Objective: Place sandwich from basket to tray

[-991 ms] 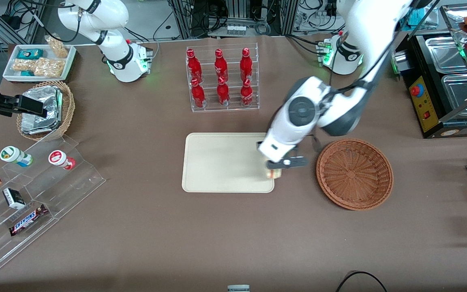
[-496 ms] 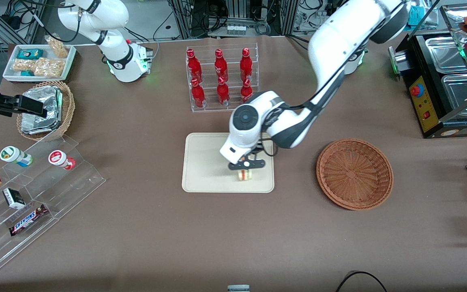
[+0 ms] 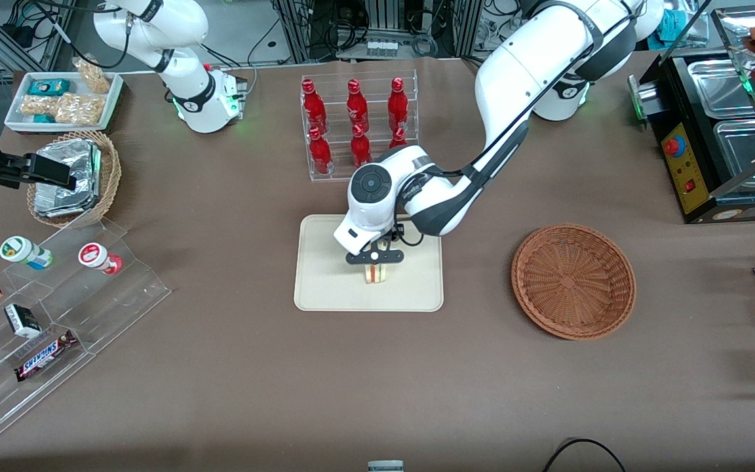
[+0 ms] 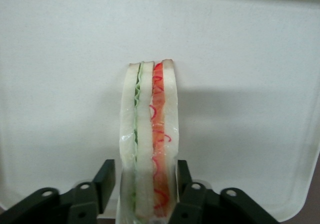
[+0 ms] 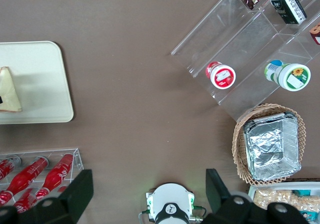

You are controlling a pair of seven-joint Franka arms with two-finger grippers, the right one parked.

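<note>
Brown surface (image 3: 233,367) carries tray (image 3: 325,288) beside empty wicker basket (image 3: 573,280), and over the tray the tool (image 3: 375,257) grips the sandwich (image 3: 375,273) upright (red and green layers showing), edge-on between its fingers (image 4: 104,181).

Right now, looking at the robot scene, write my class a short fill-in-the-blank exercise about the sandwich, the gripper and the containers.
1. The gripper is shut on the ____.
2. The sandwich is over the cream ____.
3. The number of items lying in the round reddish-brown basket is ____.
4. The bottles in the clear rack are coloured ____.

Missing words: sandwich; tray; zero; red
</note>
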